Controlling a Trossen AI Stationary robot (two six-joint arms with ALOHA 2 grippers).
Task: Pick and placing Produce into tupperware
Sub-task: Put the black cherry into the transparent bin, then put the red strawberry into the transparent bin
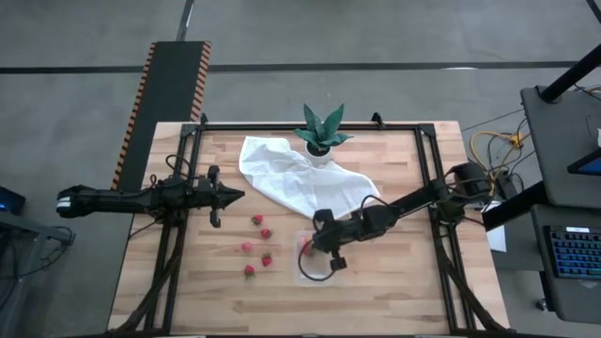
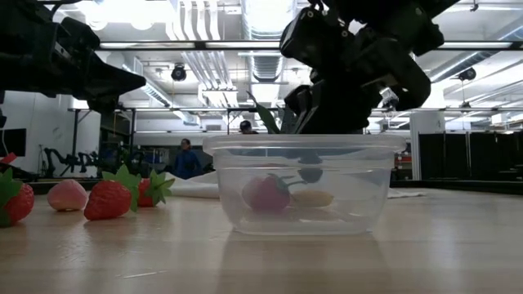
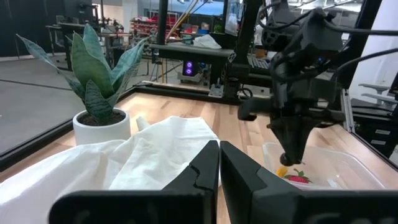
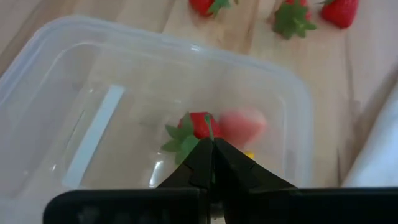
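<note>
The clear tupperware stands on the wooden table, near the middle. Inside it are a red strawberry, a pink piece and a yellow sliver. My right gripper slants down into the tupperware, shut above the strawberry's green top. Several more red and pink produce pieces lie on the table to the tupperware's left. My left gripper hangs level over the table's left side, shut and holding nothing. My right gripper pinches a small dark round piece between its two fingertips. It comes slanting down from the table's right side. The strawberry lies below the tips, inside the tupperware.
A crumpled white cloth lies behind the tupperware, reaching toward the far edge. A green spiky plant in a white pot stands at the far middle. Bare wood lies along the near edge and at the right.
</note>
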